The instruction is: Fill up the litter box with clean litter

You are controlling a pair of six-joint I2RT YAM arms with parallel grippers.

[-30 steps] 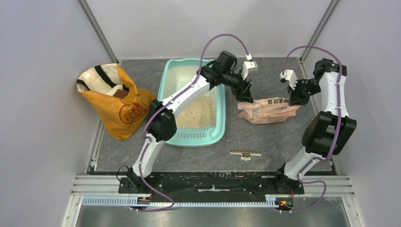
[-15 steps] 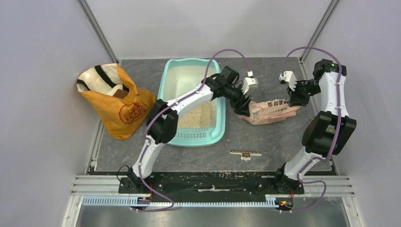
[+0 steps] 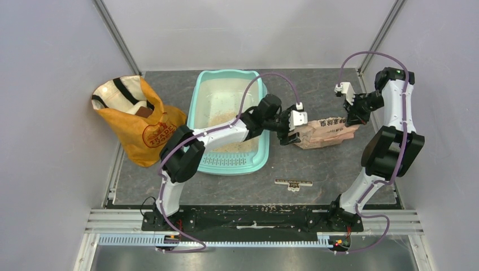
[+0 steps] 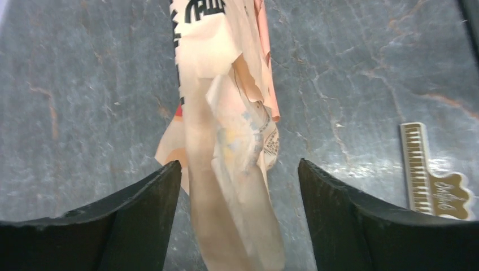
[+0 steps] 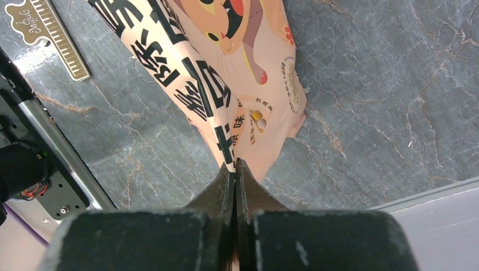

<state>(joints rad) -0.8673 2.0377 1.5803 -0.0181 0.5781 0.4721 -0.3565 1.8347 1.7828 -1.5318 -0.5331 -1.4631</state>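
Observation:
The mint-teal litter box [image 3: 194, 113] lies at the back middle, with beige clean litter [image 3: 221, 119] heaped inside it. To its right a crumpled pink-tan paper bag [image 3: 327, 130] rests on the table. My left gripper [image 3: 291, 135] reaches over the box's right rim to the bag's left end. In the left wrist view that gripper [image 4: 238, 164] is open, and the bag's end [image 4: 226, 113] hangs loose between its fingers. My right gripper [image 3: 355, 119] is at the bag's right end. There it [image 5: 235, 164] is shut on the edge of the printed bag [image 5: 214, 68].
An orange-yellow bag with black straps [image 3: 138, 121] stands left of the litter box. A small gold ruler [image 3: 293, 183] lies on the dark stone table near the bag, and shows as the ruler [image 4: 429, 180] and the ruler [image 5: 48, 34] in the wrist views. Grey walls close in both sides.
My left arm has swung down and toward the near edge, to the bag's left end, and its jaws have widened. The right gripper has kept its hold and barely moved.

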